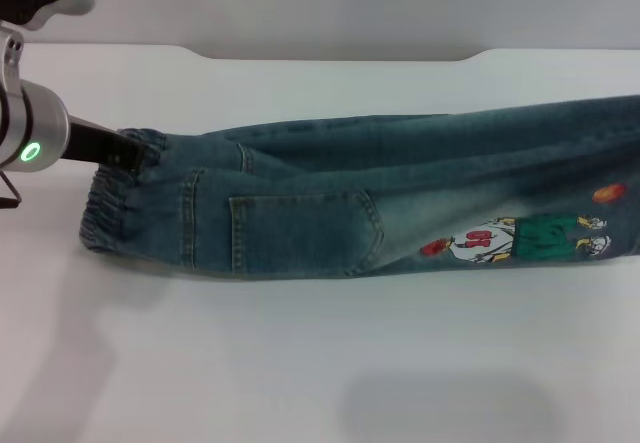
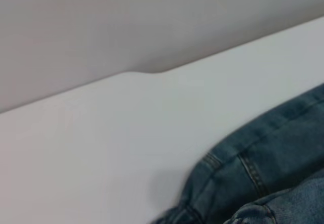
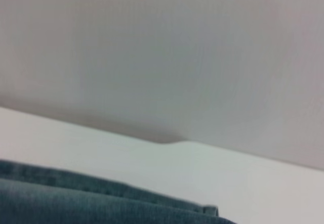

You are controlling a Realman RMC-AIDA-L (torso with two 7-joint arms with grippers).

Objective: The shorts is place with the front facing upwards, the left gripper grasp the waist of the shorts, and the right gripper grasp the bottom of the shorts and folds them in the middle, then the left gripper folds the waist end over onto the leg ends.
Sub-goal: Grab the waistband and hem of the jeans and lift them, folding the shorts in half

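Note:
The denim shorts (image 1: 350,203) lie folded lengthwise and stretch across the head view from left to right, with a back pocket (image 1: 300,228) and a cartoon patch (image 1: 520,238) facing me. The ruffled waist (image 1: 105,218) is at the left end. My left gripper (image 1: 128,153) is shut on the waist's upper edge, its black fingers sunk in the fabric. The bottom of the shorts runs past the right edge, so the leg ends are out of view. My right gripper is not visible. Both wrist views show mostly table and wall, with denim folds (image 2: 263,168) (image 3: 76,198) low in the picture.
The white table (image 1: 300,363) spreads in front of the shorts, and a soft shadow lies on it near the front. Its far edge (image 1: 340,55) meets a grey wall behind.

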